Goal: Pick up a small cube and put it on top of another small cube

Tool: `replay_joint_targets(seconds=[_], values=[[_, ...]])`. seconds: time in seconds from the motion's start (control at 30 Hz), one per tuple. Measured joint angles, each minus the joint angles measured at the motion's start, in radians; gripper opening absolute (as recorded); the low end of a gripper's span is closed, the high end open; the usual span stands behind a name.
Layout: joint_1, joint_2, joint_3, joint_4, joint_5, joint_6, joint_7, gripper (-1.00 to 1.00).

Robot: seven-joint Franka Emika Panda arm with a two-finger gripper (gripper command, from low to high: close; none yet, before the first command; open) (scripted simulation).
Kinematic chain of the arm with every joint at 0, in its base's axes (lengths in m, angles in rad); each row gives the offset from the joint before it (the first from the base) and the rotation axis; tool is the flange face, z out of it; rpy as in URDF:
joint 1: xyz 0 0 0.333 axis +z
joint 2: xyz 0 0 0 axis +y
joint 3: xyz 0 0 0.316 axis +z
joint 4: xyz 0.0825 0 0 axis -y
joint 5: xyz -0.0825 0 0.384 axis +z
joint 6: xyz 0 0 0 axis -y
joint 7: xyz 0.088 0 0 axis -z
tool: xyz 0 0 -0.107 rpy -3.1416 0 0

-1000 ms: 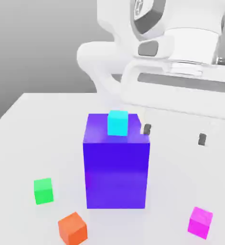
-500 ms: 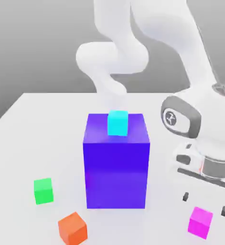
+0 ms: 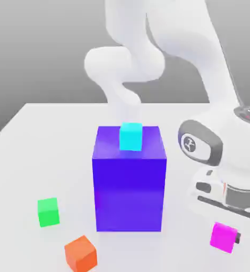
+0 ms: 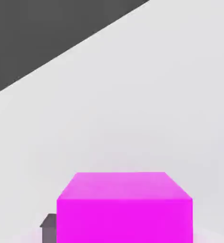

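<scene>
1. The table [image 3: 36, 138] is the largest thing here, a pale top carrying everything else. My arm [image 3: 164, 48] arches over it and reaches down on the exterior view's right.
2. The big blue-purple block [image 3: 129, 180] stands mid-table with a cyan cube [image 3: 131, 136] on top; I judge neither belongs to my job.
3. My gripper [image 3: 224, 237] sits low at the table, its fingers closed against the sides of the small magenta cube [image 3: 223, 237]. In the hand view the cube [image 4: 124, 209] sits right under the camera, with one dark fingertip [image 4: 49, 227] touching its side.
4. The green cube [image 3: 48, 212], my target, rests well apart on the exterior view's left, beyond the block. An orange cube [image 3: 80, 252] lies near it.
5. Progress, as I judge it: the grasp is made, and the cube looks lifted a little. Carrying past the block and setting it on the green one both remain.
6. Half a second ago my fingers stood wide on either side of the magenta cube; now they have pinched in on it. A second ago my hand was high beside the block.
</scene>
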Motion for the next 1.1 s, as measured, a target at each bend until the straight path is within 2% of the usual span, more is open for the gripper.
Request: replay_joint_targets(seconds=[0.37,0.73,1.03,1.1], values=[[-0.27,-0.079,-0.219,-0.035,0.045,-0.101,-0.097,-1.0],[-0.379,-0.257,-0.369,-0.204,0.209,-0.06,0.366,-1.0],[-0.5,-0.396,-0.422,-0.341,0.322,-0.018,0.773,-1.0],[-0.525,-0.425,-0.425,-0.369,0.322,-0.006,0.858,-1.0]])
